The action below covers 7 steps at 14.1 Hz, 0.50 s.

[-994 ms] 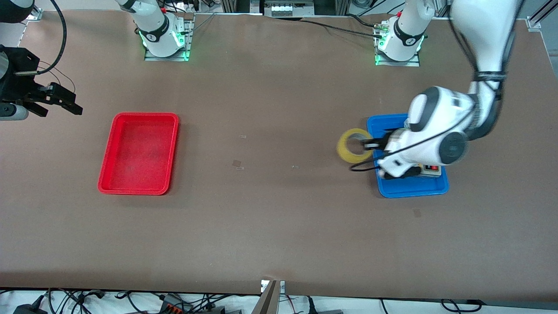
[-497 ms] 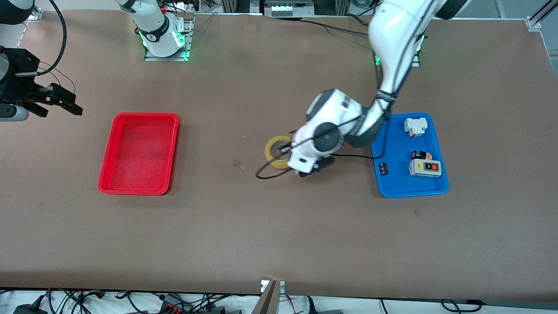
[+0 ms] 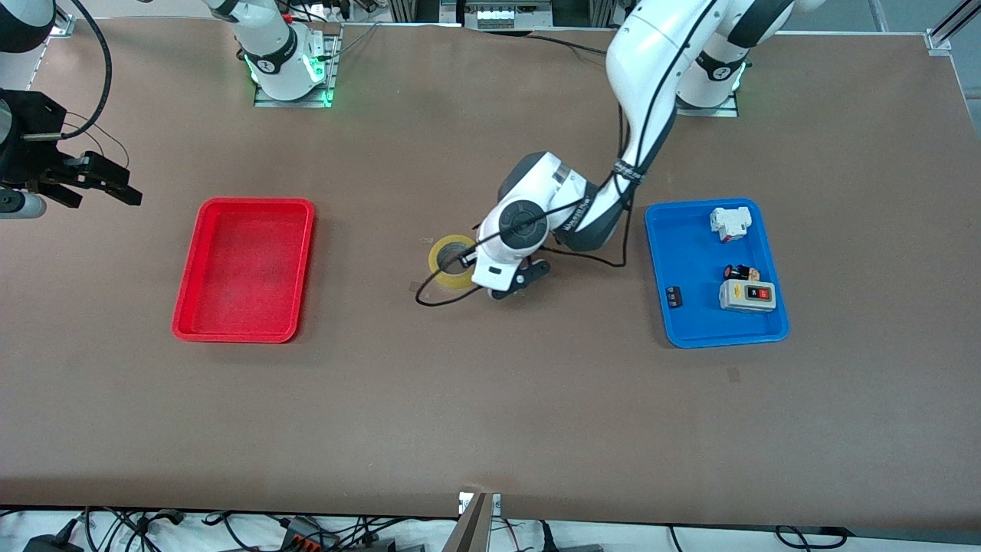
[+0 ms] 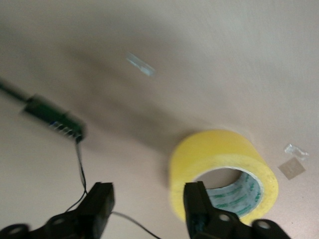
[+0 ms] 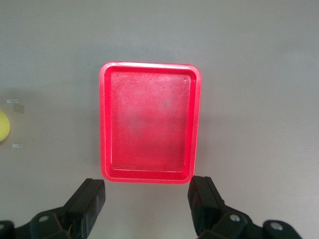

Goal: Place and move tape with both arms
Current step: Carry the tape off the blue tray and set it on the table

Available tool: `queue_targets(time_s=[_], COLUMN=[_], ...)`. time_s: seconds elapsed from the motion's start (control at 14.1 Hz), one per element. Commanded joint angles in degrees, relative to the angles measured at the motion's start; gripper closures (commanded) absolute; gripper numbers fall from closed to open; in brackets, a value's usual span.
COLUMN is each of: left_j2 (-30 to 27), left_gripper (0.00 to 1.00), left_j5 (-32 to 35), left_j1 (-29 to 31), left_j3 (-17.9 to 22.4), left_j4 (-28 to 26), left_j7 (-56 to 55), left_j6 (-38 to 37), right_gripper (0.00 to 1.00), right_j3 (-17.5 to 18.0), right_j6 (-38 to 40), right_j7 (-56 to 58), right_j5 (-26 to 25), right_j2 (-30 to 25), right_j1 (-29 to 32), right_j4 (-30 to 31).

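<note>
Front view: I count one tape [image 3: 439,262], a glossy yellow ring on the brown table [image 3: 490,399] at frame centre, between one red tray [image 3: 244,202] and one blue tray [image 3: 693,253].

Left wrist view: left gripper [image 4: 148,204] fingers apart, with the tape just outside one finger.

Right wrist view: right gripper [image 5: 148,199] spread wide, waiting above the table by the red tray.

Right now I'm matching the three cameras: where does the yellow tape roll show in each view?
Front view: the tape lies mid-table between the red tray and the blue tray.
Left wrist view: the tape is large, beside the left gripper.
Right wrist view: a yellow sliver at the edge.
Shared landmark: the table's clear tape scraps.
</note>
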<state>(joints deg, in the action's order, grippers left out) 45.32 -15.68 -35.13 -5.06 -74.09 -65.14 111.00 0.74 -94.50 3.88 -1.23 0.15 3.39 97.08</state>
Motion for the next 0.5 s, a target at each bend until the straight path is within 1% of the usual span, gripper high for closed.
queue_targets(time_s=[0.0,0.14,0.21,0.28,0.35,0.43], left_j2=[-10.84,-14.71,-16.73,-19.28,-22.52,-25.86], left_gripper=[0.00,0.00,0.00,0.00,0.00,0.00], left_j5=[3.19,4.26,4.34,4.95,7.22,8.90], left_j1=[5.40,11.02,13.92,16.56,18.85,20.61], left_j3=[1.90,1.99,1.99,2.08,1.90,1.90], left_j4=[-1.93,-3.07,-4.29,-6.22,-8.85,-12.44], left_j7=[1.32,12.25,16.58,21.23,25.19,28.63], left_j6=[-8.24,-14.81,-17.63,-19.66,-20.72,-20.91], right_gripper=[0.00,0.00,0.00,0.00,0.00,0.00], right_j3=[0.31,1.10,1.19,1.54,1.63,1.63], right_j6=[0.81,0.72,0.02,-0.07,-0.68,-1.12], right_j7=[0.70,1.57,1.40,0.70,0.69,0.61], right_j5=[0.09,-0.35,0.43,1.83,5.24,7.45], right_j2=[1.59,5.63,6.52,8.35,9.94,11.08], right_j1=[0.48,-0.66,-1.88,-3.46,-5.05,-7.24], right_j4=[-0.49,-0.75,-0.75,-0.75,-0.75,-0.67])
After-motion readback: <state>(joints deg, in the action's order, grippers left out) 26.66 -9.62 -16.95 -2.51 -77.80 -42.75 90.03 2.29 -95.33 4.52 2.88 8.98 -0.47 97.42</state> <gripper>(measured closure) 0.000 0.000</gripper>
